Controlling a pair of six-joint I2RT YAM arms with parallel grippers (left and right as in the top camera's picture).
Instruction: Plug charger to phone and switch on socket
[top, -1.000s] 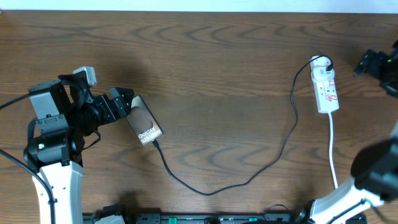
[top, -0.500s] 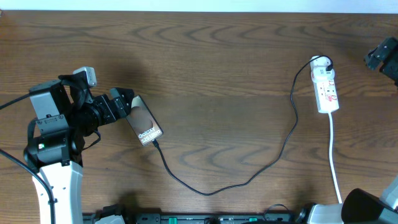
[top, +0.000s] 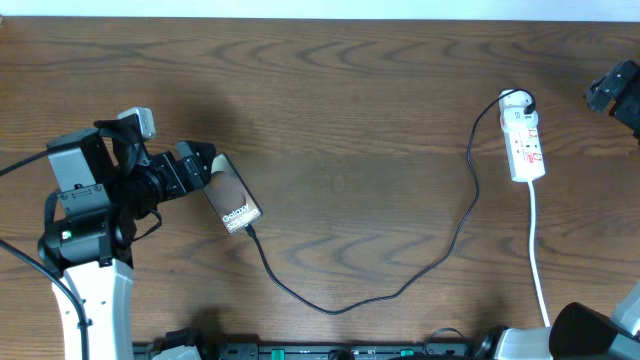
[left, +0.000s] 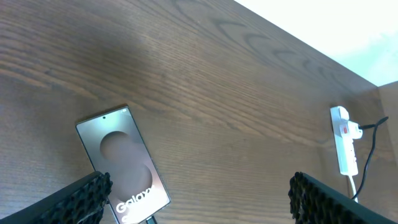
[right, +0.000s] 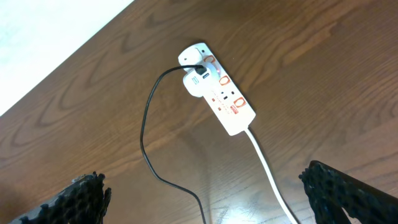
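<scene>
Two arms share the brown tabletop (top: 350, 80), and from my end neither has hold of anything. The left pincer (top: 205, 165) stands wide, high above the phone (top: 232, 200), which lies flat and slanted at the left. The right pincer (top: 612, 90) is also spread wide, up at the far right edge, well apart from the socket (top: 523, 145). The socket lies lengthwise on the right, with its white cord (top: 537, 250) running toward me. The charger (top: 400, 290) sags in a long loop from the socket's far end to the phone's lower end. Its tip looks seated there, though I cannot tell how firmly. I judge the switch is what remains. My worries: the strip is light, so an off-centre press could skid it and tug the cable. The red switches (right: 225, 81) are small and close-set, so I could hit the wrong one.
</scene>
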